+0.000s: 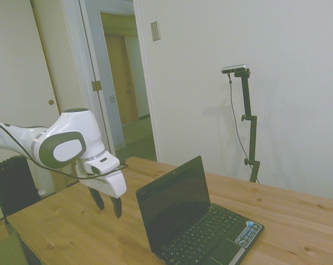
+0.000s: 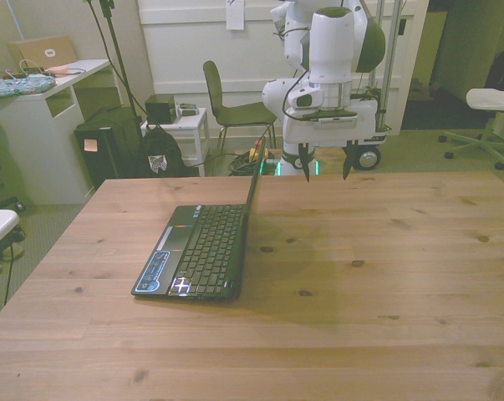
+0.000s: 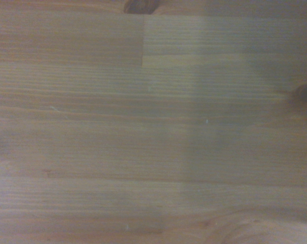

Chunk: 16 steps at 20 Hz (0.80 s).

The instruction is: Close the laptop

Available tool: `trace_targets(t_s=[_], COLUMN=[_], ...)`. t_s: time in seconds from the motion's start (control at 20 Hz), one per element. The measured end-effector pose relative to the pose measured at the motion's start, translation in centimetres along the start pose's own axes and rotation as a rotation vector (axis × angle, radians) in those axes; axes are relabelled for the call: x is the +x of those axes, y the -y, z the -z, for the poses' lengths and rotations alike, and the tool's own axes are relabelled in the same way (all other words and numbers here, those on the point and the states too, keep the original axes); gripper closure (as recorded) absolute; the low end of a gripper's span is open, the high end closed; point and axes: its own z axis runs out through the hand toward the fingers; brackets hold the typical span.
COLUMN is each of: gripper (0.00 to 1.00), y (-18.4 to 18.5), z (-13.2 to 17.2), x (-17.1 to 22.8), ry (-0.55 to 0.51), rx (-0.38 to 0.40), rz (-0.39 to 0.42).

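Wooden table (image 2: 385, 276): bare grain only beneath my wrist. Laptop (image 2: 203, 249) stands open mid-table, nearer the front view's left edge; hinge likely stiff, lid thin and glossy. Push the lid's top edge. My claw (image 2: 325, 164) hangs behind it, fingers apart, empty.

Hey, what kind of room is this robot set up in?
Probably an office or lab room in a building: a wooden table with a laptop, a chair and white desk behind, plus an open doorway.
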Motion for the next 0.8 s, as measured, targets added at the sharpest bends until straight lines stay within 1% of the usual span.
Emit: trace_targets(t_s=[0.15, 0.4, 0.55, 0.8], gripper=[0.00, 0.00, 0.00, 0.00], y=[0.1, 1.5, 2.2, 3.7], z=[0.1, 1.6, 2.2, 3.9], x=[0.2, 1.9, 4.3, 10.6], ry=[-0.007, -0.048, -0.062, -0.078], rx=[-0.003, 0.000, 0.002, 0.009], rz=[-0.024, -0.060, -0.081, -0.130])
